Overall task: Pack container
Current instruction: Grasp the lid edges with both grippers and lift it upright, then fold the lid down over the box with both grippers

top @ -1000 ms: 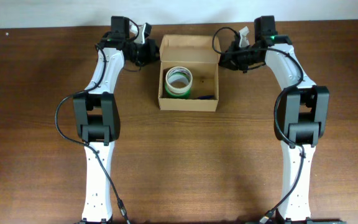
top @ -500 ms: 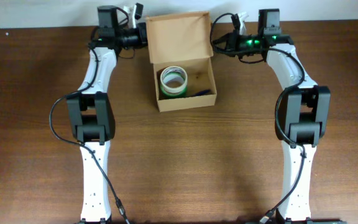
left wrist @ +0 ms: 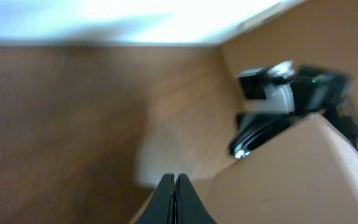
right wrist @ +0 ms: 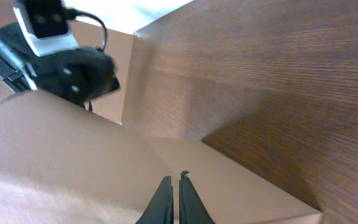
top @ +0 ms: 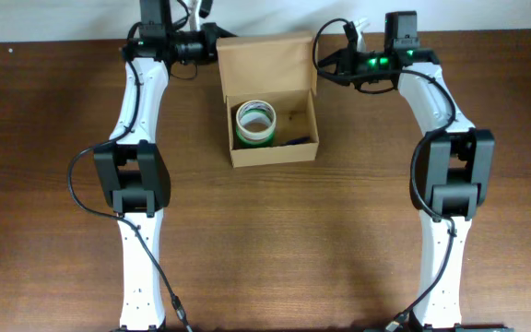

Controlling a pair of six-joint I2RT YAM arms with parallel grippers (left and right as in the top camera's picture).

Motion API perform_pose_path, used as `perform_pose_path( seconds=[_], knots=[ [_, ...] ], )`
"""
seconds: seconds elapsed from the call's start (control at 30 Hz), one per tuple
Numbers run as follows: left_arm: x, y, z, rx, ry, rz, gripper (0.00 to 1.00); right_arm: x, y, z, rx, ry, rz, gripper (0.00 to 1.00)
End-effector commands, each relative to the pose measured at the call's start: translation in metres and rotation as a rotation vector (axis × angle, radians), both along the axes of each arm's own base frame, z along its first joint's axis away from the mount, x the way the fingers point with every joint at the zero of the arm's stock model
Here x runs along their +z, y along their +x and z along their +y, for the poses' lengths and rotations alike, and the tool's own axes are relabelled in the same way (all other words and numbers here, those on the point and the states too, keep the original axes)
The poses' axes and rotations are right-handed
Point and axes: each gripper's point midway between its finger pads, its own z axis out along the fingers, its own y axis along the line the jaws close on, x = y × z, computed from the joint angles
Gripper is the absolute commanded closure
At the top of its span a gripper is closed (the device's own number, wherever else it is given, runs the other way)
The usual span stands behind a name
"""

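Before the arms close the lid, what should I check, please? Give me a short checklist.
1. Container flap raised: ok.
2. Tape roll inside the walls: ok.
3. Dark blue item low enough for the flap to pass: ok.
4. Left gripper shut at the flap's left corner: ok.
5. Right gripper shut at the flap's right edge: ok.
6. Either gripper really pinching the cardboard: cannot tell.

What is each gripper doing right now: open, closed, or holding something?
Left gripper: closed; whether it pinches the lid of the container cannot be told.
Right gripper: closed, at the lid; a hold cannot be told.
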Motion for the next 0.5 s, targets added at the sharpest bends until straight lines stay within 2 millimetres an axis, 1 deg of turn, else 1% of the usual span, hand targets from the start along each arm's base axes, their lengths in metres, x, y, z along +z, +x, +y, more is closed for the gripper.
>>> perform_pose_path(
  seconds=[0.0, 0.1, 0.17, 0.23, 0.33, 0.37, 0.4, 0.47],
  knots=[
    [0.032, -0.006, -0.001, 0.014, 0.153, -0.141, 0.98, 0.057, -0.006, 0.005, 0.002, -0.046, -0.138, 0.96],
    [0.039, -0.017, 0.000, 0.035, 0.252, -0.133, 0.98, 0.065, -0.015, 0.004, -0.006, -0.123, -0.151, 0.96],
    [0.044, -0.026, 0.006, 0.071, 0.356, -0.117, 0.98, 0.069, -0.027, 0.004, -0.004, -0.193, -0.149, 0.96],
    [0.049, -0.038, 0.012, 0.100, 0.453, -0.099, 0.98, 0.070, -0.039, 0.005, 0.001, -0.276, -0.143, 0.96],
    [0.055, -0.058, 0.022, 0.135, 0.614, -0.072, 0.98, 0.074, -0.065, 0.007, 0.014, -0.420, -0.127, 0.96],
    [0.055, -0.064, 0.026, 0.141, 0.660, -0.062, 0.98, 0.075, -0.069, 0.007, 0.008, -0.458, -0.119, 0.96],
    [0.052, -0.078, 0.033, 0.155, 0.753, -0.022, 0.98, 0.076, -0.083, 0.003, -0.011, -0.573, -0.100, 0.96],
    [0.046, -0.092, 0.038, 0.154, 0.831, 0.023, 0.98, 0.079, -0.096, -0.001, -0.029, -0.685, -0.092, 0.96]
  ],
)
